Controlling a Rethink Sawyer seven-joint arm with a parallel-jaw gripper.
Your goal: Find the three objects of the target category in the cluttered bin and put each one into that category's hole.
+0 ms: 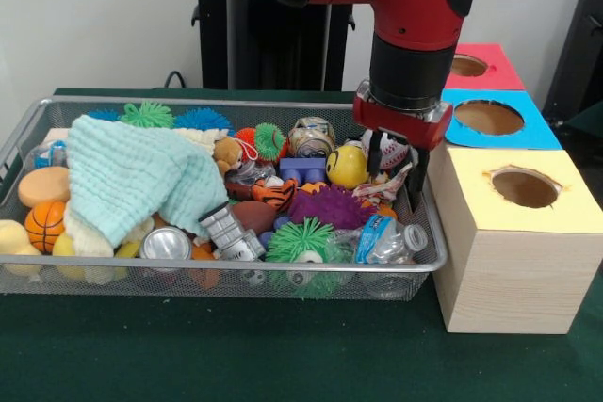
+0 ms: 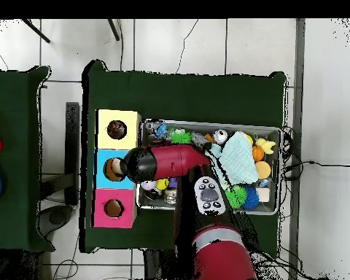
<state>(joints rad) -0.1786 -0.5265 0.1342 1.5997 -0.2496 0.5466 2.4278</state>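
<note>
My gripper (image 1: 394,174) hangs in the right end of the wire bin (image 1: 236,268), close to the yellow box. Its dark fingers (image 1: 413,185) stand apart, open, with a white baseball (image 1: 396,152) and a crumpled wrapper (image 1: 388,182) showing between and behind them; I cannot tell whether they touch either. A yellow ball (image 1: 347,167) lies just left of the gripper. In front of it lies a crushed plastic bottle (image 1: 391,240). In the overhead view the red arm (image 2: 167,162) covers the gripper and the bin's left end.
Three boxes with round holes line the bin's side: yellow (image 1: 524,187), blue (image 1: 488,118), red (image 1: 468,66). A mint cloth (image 1: 132,176) covers the bin's left half. Spiky balls (image 1: 330,206), a can (image 1: 166,244), a basketball (image 1: 44,223) and a blue block (image 1: 302,170) crowd the bin.
</note>
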